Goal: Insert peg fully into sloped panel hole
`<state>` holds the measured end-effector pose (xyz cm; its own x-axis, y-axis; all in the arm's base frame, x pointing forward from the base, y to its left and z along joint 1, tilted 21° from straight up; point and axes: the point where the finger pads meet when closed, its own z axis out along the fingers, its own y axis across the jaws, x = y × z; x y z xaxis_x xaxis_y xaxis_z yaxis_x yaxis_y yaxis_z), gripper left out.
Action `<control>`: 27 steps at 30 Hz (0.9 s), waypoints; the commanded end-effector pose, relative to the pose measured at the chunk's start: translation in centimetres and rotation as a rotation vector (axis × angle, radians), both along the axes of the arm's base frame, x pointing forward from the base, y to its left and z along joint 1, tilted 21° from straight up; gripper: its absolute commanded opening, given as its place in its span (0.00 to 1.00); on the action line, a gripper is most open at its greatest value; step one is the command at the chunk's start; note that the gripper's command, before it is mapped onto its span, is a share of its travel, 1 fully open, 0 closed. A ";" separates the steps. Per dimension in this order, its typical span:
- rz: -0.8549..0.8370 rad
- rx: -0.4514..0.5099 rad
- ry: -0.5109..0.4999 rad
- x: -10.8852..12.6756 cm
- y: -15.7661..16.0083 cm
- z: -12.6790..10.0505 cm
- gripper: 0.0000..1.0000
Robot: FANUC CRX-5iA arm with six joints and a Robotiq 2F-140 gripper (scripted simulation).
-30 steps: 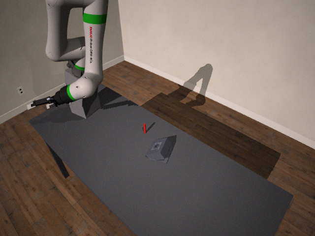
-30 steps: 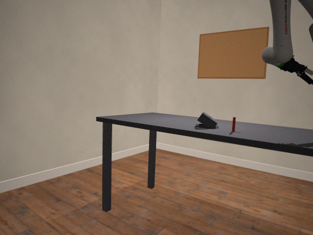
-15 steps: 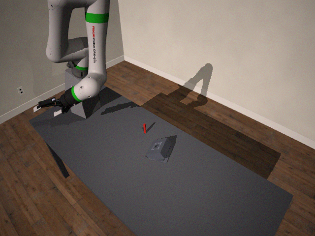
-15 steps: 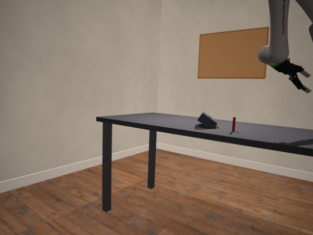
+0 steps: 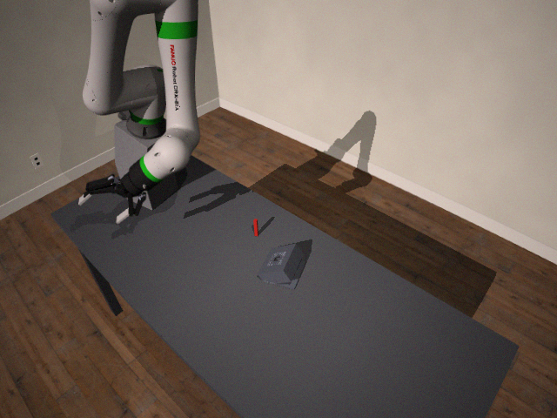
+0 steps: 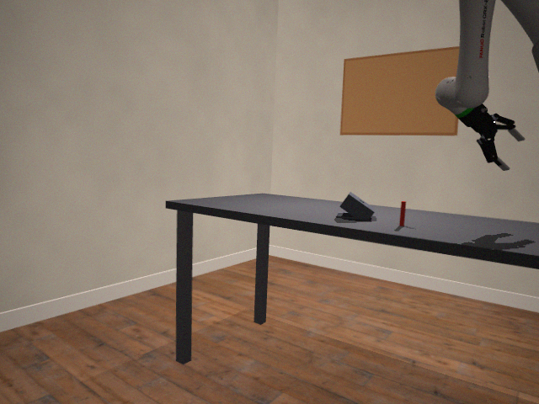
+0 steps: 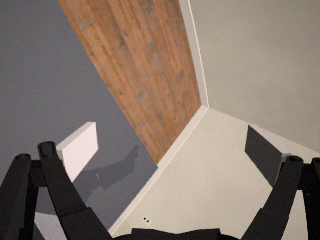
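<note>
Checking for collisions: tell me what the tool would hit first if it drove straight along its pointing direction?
Probably the wall, low down; the open, empty tool aims past the table edge at the room's corner. Depth is unclear.

From my station I see a dark grey table (image 6: 278, 213) on square black legs (image 6: 184, 287) — it stands on a brown plank floor (image 6: 304, 348). Cream walls (image 6: 130, 121) meet in a corner, with a white baseboard (image 6: 109, 293) along the bottom. A cork board (image 6: 398, 91) hangs on the far wall — and a small outlet (image 5: 36, 159) sits low on another.
</note>
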<state>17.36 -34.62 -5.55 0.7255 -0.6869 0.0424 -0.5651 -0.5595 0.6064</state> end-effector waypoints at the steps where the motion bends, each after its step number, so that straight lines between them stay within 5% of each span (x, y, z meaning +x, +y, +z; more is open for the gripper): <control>1: -0.063 -0.032 -0.081 1.9 0.9 -0.4 1.00; 27: -0.487 -0.081 -0.532 13.1 8.2 -1.9 1.00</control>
